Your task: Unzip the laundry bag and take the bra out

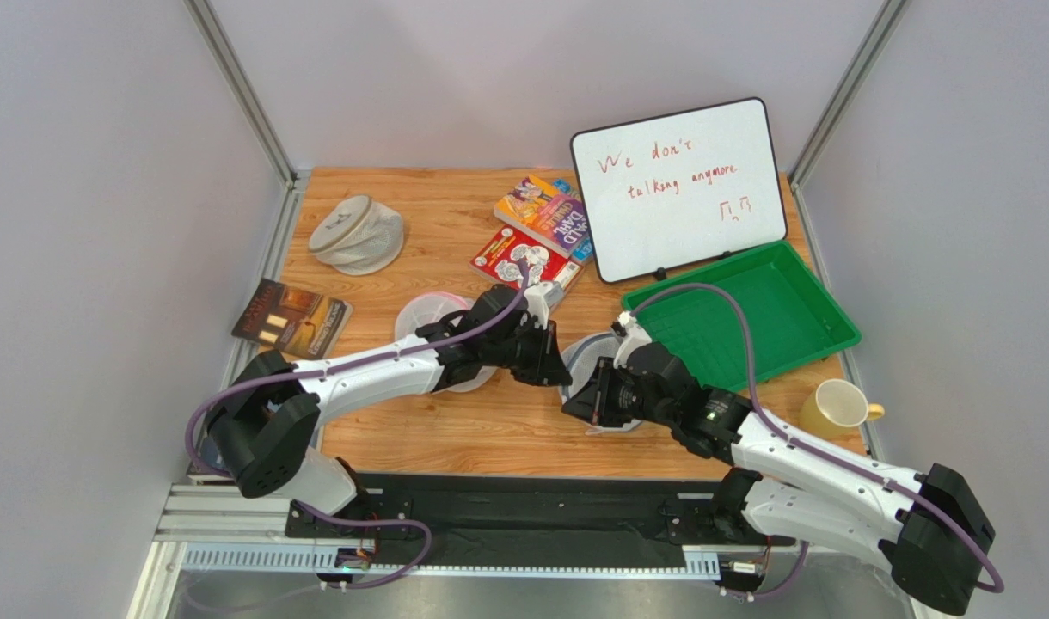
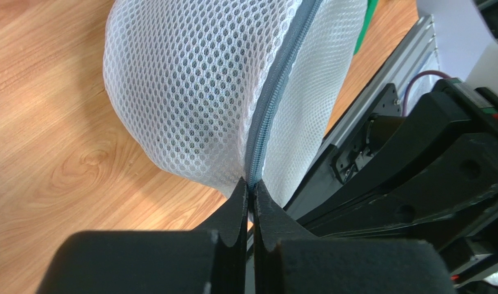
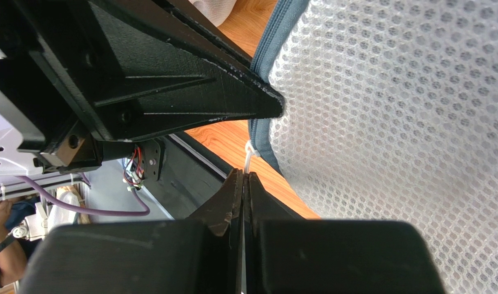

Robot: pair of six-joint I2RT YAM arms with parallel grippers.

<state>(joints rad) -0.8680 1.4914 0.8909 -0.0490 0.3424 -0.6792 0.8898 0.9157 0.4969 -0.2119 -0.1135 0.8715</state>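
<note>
Top external: both arms reach to the middle of the wooden surface [image 1: 491, 439]. The left tool [image 1: 550, 363] and right tool [image 1: 587, 395] meet at the laundry bag [image 1: 600, 351], which lies just left of the green tray [image 1: 749, 323]. The arms cover most of it. No bra is visible.

Left wrist: the left tool [image 2: 251, 187] has its fingers pressed together on the low end of the grey-blue zipper rim [image 2: 276, 92], so the seam is clamped. The white mesh of the bag [image 2: 184, 92] bulges above and looks lifted off the wood. The zipper reads as closed along its visible run.

Right wrist: the right tool [image 3: 244, 177] has its fingers shut, and a thin white pull cord [image 3: 249, 156] runs from the zipper rim [image 3: 262, 131] into the tips. It appears to be pinched there. The mesh [image 3: 386, 135] fills the right side, and nothing dark shows through it.

Judgement: this is the unzip step, barely begun. One tool anchors the rim and the other holds the pull. The next move calls for the right tool to draw the cord along the curve of the rim while the left tool keeps the seam taut. Risks are the cord slipping out or the mesh bunching.
</note>
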